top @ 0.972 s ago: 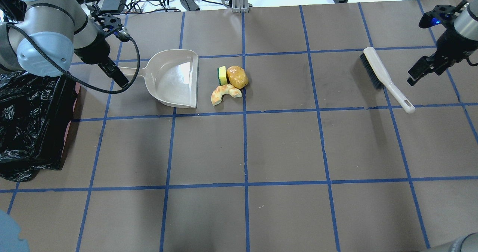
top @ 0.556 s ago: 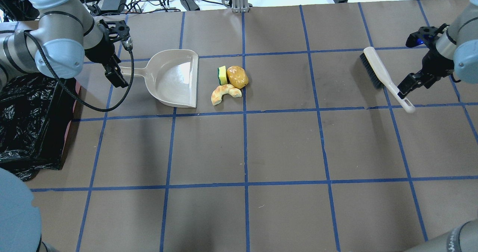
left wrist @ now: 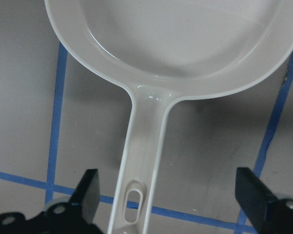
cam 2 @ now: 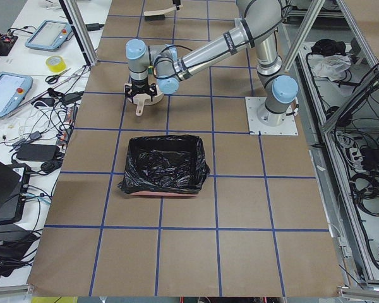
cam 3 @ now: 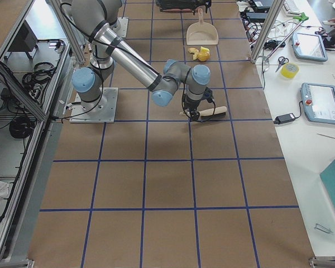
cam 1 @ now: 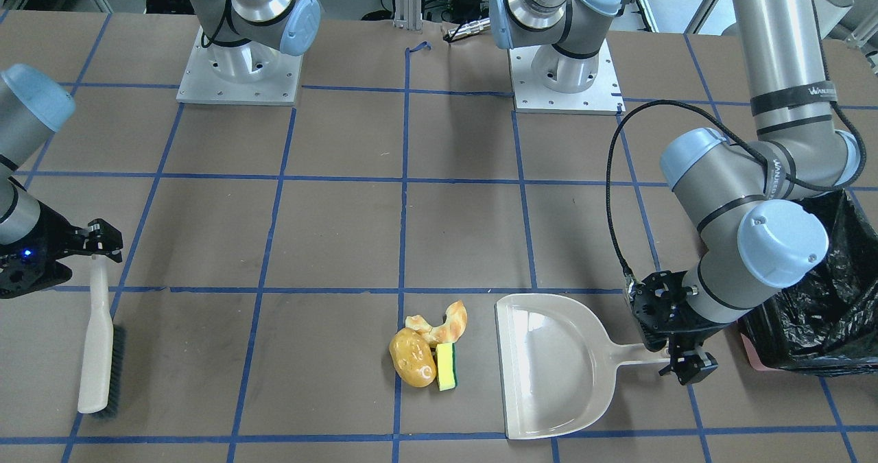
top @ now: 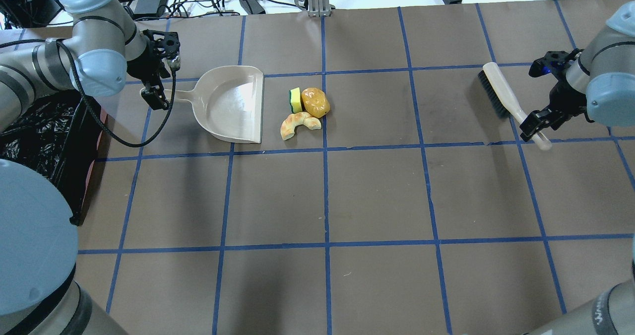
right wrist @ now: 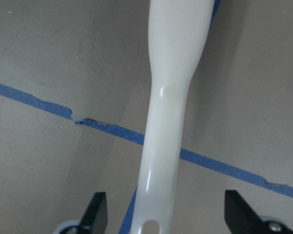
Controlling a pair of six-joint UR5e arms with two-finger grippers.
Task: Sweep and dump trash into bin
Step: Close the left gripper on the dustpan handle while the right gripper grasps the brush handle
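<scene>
Looking at the left gripper (top: 155,98) still coming down above the tail end of the beige dustpan (top: 233,104) handle, fingers spread wide either side of it, not pinching it. Same deal over at the right gripper (top: 535,125): spread open, straddling the white handle of the brush (top: 498,89), no clamp. All the trash bunched together on the brown table (top: 377,196) just off the dustpan's open lip: glossy potato-like lump (top: 315,102), yellow-green sponge block (top: 295,100) touching it, croissant piece (top: 296,125) on the robot's side of both. Black-bagged bin (cam 2: 164,164) parked past the dustpan's handle end, well apart from the trash.
</scene>
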